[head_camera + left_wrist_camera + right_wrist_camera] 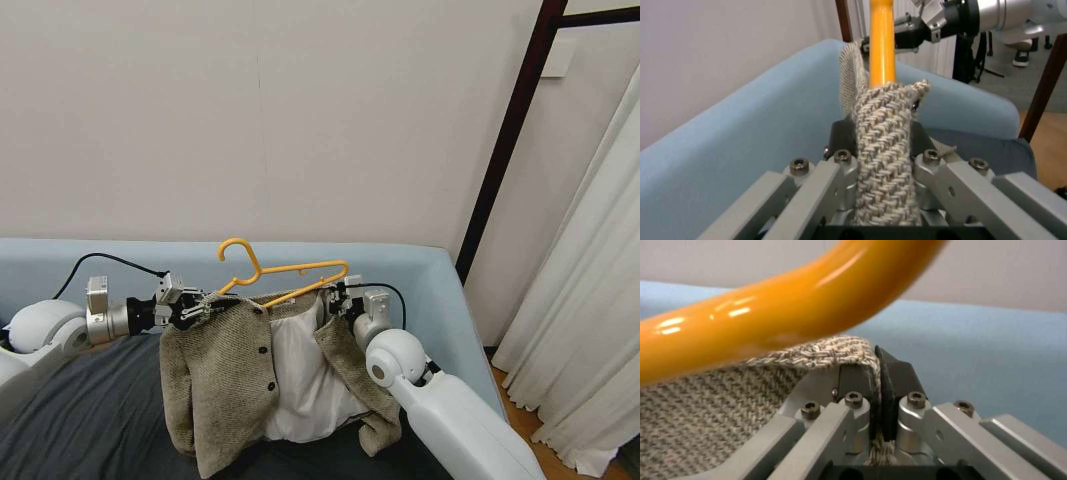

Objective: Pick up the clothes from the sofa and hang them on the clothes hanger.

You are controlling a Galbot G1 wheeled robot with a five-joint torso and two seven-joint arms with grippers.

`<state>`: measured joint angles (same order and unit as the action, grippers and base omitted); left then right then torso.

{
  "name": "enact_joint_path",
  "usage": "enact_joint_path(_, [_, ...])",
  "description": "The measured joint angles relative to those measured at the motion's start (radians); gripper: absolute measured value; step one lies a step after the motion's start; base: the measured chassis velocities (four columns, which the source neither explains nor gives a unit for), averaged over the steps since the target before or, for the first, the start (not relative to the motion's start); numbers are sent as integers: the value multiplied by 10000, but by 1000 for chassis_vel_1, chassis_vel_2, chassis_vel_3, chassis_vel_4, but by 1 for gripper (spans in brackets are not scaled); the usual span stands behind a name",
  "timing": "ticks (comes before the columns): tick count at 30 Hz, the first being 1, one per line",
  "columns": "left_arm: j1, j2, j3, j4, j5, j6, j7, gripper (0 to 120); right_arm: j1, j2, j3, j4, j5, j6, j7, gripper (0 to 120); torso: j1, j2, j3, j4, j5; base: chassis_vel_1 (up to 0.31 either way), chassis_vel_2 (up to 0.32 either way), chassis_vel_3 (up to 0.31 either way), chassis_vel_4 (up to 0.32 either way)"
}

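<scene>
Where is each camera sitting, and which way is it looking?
Head view: on the robot's head, looking down at the sofa; left gripper and right gripper hold up the jacket on the hanger.
Left wrist view: on the left wrist, looking along its gripper, shut on the jacket, toward the right gripper.
Right wrist view: on the right wrist, looking past its own shut gripper at the hanger.
Shared: hanger and jacket.

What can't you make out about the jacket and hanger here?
Head view: the jacket covers the hanger's end beside the left claw, so how deep it sits in the shoulder is hidden.
Head view: the right claw is too small to judge its grip.
Left wrist view: bunched fabric hides how the left claw bites it.
Right wrist view: the hanger is a close blur, cut off at the frame edges.
</scene>
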<state>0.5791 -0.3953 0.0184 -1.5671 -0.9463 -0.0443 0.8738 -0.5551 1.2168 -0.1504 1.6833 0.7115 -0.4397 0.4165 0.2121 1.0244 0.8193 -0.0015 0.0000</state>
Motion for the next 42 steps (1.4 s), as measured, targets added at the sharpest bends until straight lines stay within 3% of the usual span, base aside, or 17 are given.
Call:
enact_joint_path(8, [4, 1, 1, 66, 209, -21, 122, 9, 85, -291, 93, 33, -848, 17, -161, 0, 0, 1, 0, 0, 0, 0, 0, 0, 0])
enact_joint_path(18, [-186, -60, 90, 195, 371, -45, 106, 9, -3, -549, 92, -161, -2963, 949, -981, 0, 0, 2, 0, 0, 0, 0, 0, 0, 0])
enact_joint_path(27, [-209, -47, 93, 241, 366, -33, 85, 9, -5, -583, -256, -438, -3576, 1365, -931, 1, 0, 1, 0, 0, -1, 0, 0, 0, 0])
enact_joint_path(42, [-240, -41, 52, 278, 256, -13, 58, 8, -423, 21, -1114, -1364, -3983, 1175, 503, 52, 0, 1, -1, 0, -2, 0, 0, 0, 0])
